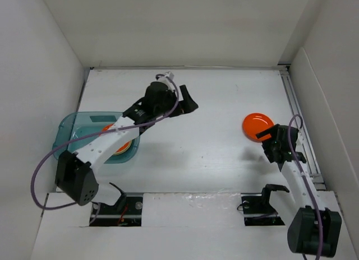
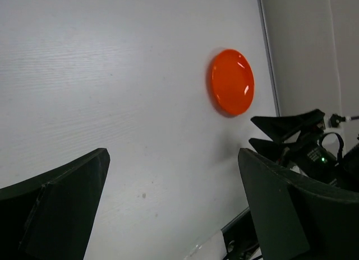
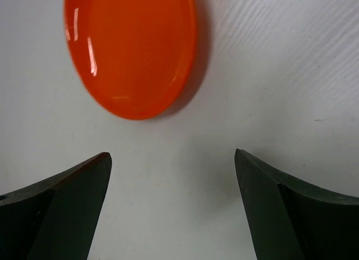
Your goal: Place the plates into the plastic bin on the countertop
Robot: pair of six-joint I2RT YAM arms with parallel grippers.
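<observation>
One plate seemingly left.
Orange plate [image 1: 258, 124] lies outside the plastic bin [image 1: 68, 126] (contents mostly hidden); left gripper [image 2: 174, 156] and right gripper [image 3: 173, 159] both gape, empty.

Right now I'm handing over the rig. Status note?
Both grippers are open and empty. The left gripper hangs over bare table, right of the bin. The right gripper is just short of the loose orange plate, not touching it.
Done: a binned orange plate shows under the left arm, which hides the rest.
Left: put the loose orange plate in the bin.
</observation>
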